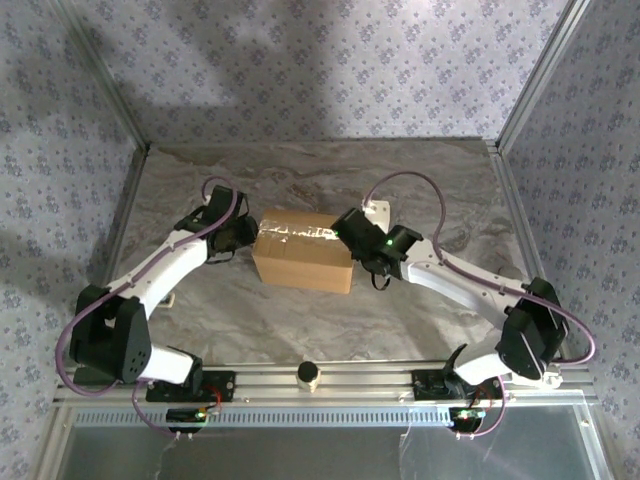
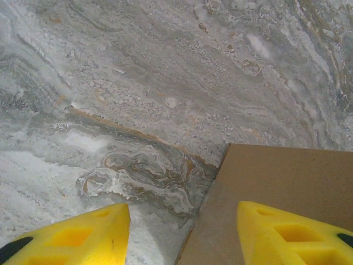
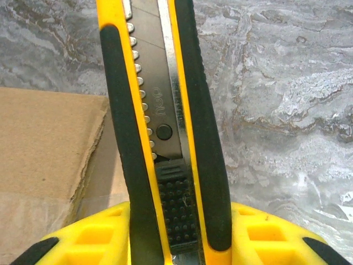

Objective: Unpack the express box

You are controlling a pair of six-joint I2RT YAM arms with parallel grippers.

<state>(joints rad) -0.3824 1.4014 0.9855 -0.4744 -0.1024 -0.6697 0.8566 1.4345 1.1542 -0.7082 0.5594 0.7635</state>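
The box (image 1: 303, 262) sits in the middle of the table (image 1: 420, 190), between the two arms, and from where I stand it looks sealed: flaps flat, a glossy strip of tape (image 1: 295, 232) running along the top. Nothing has come out of it that I can see. The right gripper (image 3: 179, 216) is at the box's right end, clenched on a yellow-and-black knife (image 3: 165, 127) that points away from the wrist, alongside a rough cardboard edge. The tip runs out of the wrist view, so I can't say whether the blade is out or touching the tape. The left gripper (image 2: 183, 208) is at the box's left end, jaws apart and grasping nothing, one finger over bare table and the other above the cardboard, with the box's corner below the gap. By my reckoning the job is barely begun: the tool is in hand, but slitting the tape, lifting the flaps and emptying the box all remain.
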